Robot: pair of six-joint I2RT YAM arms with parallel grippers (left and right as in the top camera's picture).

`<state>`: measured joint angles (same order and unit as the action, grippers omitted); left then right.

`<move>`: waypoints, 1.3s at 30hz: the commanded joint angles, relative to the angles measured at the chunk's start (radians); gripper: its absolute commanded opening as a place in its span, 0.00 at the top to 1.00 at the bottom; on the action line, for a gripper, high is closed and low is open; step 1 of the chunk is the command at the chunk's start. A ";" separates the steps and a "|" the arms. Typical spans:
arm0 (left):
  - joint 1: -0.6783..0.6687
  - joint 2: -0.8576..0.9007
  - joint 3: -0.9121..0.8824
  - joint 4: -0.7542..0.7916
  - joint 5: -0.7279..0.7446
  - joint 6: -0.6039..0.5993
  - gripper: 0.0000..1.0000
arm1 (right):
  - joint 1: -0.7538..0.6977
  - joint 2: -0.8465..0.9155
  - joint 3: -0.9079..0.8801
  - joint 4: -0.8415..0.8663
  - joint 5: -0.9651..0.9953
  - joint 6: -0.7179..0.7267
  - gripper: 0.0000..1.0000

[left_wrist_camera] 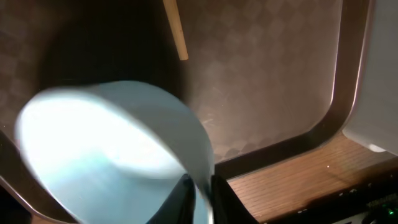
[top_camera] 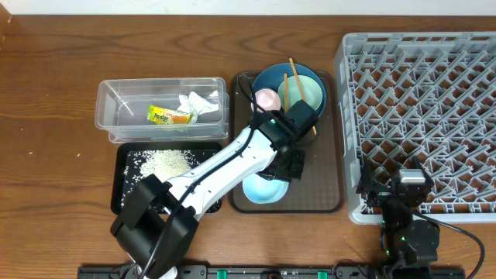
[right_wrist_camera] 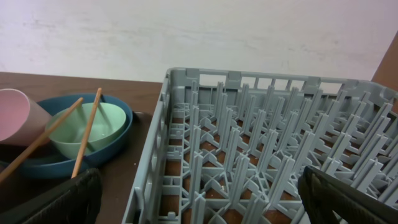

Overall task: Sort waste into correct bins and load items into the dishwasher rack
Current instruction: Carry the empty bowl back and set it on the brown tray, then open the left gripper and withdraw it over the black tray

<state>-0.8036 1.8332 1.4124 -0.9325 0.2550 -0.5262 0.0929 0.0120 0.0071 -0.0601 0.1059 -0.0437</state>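
Observation:
My left gripper (top_camera: 293, 167) is shut on the rim of the small light blue bowl (top_camera: 265, 188), which is held tilted above the front of the brown tray; the bowl fills the left wrist view (left_wrist_camera: 106, 149), with the jaws (left_wrist_camera: 202, 199) pinching its wall. The dark blue bowl (top_camera: 267, 77) holds the mint green bowl (top_camera: 306, 91), the pink cup (top_camera: 267, 98) and two chopsticks (top_camera: 285, 89). The clear tub (top_camera: 116, 108) holds the wrapper (top_camera: 167, 116) and the tissue (top_camera: 198, 105). The black tray (top_camera: 124, 190) holds rice (top_camera: 163, 163). My right gripper (top_camera: 403, 198) is open at the grey rack's (top_camera: 418, 108) front left corner (right_wrist_camera: 199, 205).
The brown serving tray (top_camera: 329, 178) lies between the bins and the rack. The right wrist view shows the mint green bowl (right_wrist_camera: 87, 127), the pink cup (right_wrist_camera: 18, 115), the chopsticks (right_wrist_camera: 87, 137) and a white wall behind.

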 commanded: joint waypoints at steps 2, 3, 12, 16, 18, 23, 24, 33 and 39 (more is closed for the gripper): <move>-0.001 0.009 -0.008 0.000 -0.014 -0.011 0.83 | -0.007 -0.003 -0.002 -0.003 0.010 0.013 0.01; -0.001 0.009 -0.008 0.000 -0.014 -0.011 0.83 | -0.007 -0.003 -0.002 -0.003 0.010 0.013 0.01; -0.001 0.009 -0.008 -0.001 -0.014 -0.010 0.76 | -0.007 -0.003 -0.002 -0.003 0.010 0.013 0.01; 0.000 0.008 -0.008 -0.005 -0.014 -0.009 0.76 | -0.007 -0.003 -0.002 -0.003 0.010 0.013 0.01; 0.001 0.004 -0.008 -0.005 -0.014 -0.006 0.76 | -0.007 -0.003 -0.002 -0.003 0.010 0.013 0.01; 0.025 -0.033 -0.008 -0.011 -0.014 0.021 0.77 | -0.007 -0.003 -0.002 -0.003 0.010 0.013 0.01; 0.035 -0.045 -0.008 -0.016 -0.015 0.026 0.77 | -0.007 -0.003 -0.002 -0.003 0.010 0.013 0.01; 0.187 -0.242 -0.008 -0.117 -0.088 0.062 0.77 | -0.007 -0.003 -0.002 -0.003 0.010 0.013 0.01; 0.329 -0.398 -0.008 -0.240 -0.245 0.062 0.75 | -0.007 -0.003 -0.002 -0.003 0.010 0.013 0.01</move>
<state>-0.5247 1.4899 1.4117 -1.1370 0.1284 -0.4808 0.0929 0.0120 0.0071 -0.0597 0.1059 -0.0437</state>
